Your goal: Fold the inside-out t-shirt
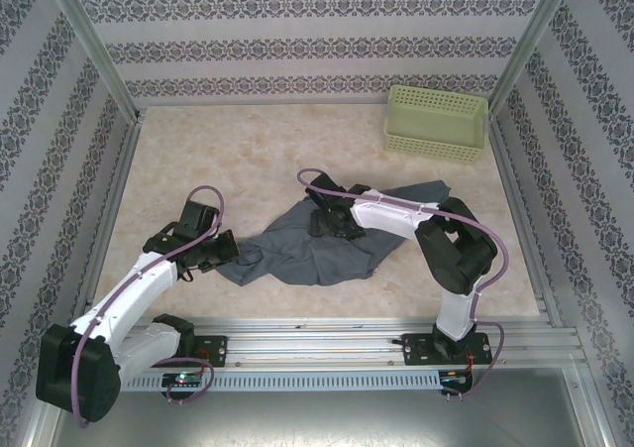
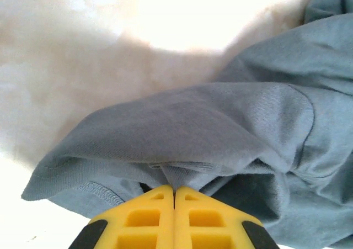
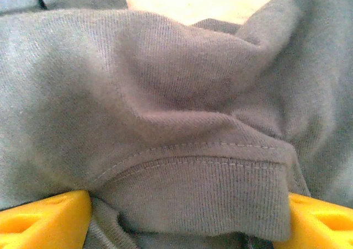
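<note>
Top external view showed us the big pale table point(image 1: 248, 160). On it the inside-out t-shirt point(image 1: 307, 254) lay in a crumpled heap, a bit toward 6 o'clock from the middle of the table. It was bunched and wrinkled, with one part reaching out toward 2 o'clock. We saw no neat fold in it anywhere. The green basket point(image 1: 437, 120) sat well apart, off at 1 o'clock, and it touched nothing.

The left gripper point(image 1: 228, 254) was at the shirt's 9 o'clock edge. In the left wrist view its yellow fingers point(image 2: 143, 216) were pressed tight together. A little bit of the blue-grey cloth was pinched at their tips, so we said it was holding the shirt. The right gripper point(image 1: 332, 224) was down on the shirt at about 12 o'clock. In the right wrist view its yellow fingers stood wide apart, one on each side of a thick lump of cloth with a stitched hem point(image 3: 209, 152). They did not look like they were squeezing it.

We thought the job had hardly begun. One grip was made and the other looked about ready. What was left was nearly all of it: pull the shirt flat, maybe turn it the right way out, then fold it.
</note>
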`<state>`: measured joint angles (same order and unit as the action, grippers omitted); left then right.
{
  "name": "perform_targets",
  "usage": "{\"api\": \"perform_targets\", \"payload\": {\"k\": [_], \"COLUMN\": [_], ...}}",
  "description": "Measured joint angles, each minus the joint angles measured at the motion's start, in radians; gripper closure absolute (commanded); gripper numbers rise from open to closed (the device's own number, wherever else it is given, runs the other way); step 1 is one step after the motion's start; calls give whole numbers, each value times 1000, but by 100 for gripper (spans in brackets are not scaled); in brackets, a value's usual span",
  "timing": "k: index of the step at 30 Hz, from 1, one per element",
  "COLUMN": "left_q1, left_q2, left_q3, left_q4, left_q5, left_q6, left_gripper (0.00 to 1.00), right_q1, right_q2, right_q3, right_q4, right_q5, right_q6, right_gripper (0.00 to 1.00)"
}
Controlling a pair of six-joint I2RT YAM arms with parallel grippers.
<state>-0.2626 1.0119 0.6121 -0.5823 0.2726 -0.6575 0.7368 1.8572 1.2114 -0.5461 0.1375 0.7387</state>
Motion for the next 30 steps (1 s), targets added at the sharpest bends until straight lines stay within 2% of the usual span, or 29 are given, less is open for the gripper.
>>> {"api": "perform_targets", "payload": {"k": [8,13,17,19,25,30], "left_q1": [1,3,3,3,3,11], "left_q2": [-76,-335,-524,-535,-423,-373], "left_q3": [65,196,287,310,254,190], "left_q4": [-90,-153,-169,-171,-211,-249], "left_q5": [-34,-158,-294,-340,-413,-451], "left_q6": [1,0,3,4,3,-5], "left_gripper": [100,100,100,100,100,100], "right_q1": [-8,-31,-48,-55,-80,-168], "right_q2": [3,-12,-87,-133,-302,-378], "right_q3": [4,-7,-50,-66,-117,-185], "right_q4": [-7,5,22,29,58,39], "right_q5": [5,3,-1,-5,-16,-11], "right_q6": [0,-5,-20,-32,-70,-77], "right_gripper": [19,19,18,17,15,15]}}
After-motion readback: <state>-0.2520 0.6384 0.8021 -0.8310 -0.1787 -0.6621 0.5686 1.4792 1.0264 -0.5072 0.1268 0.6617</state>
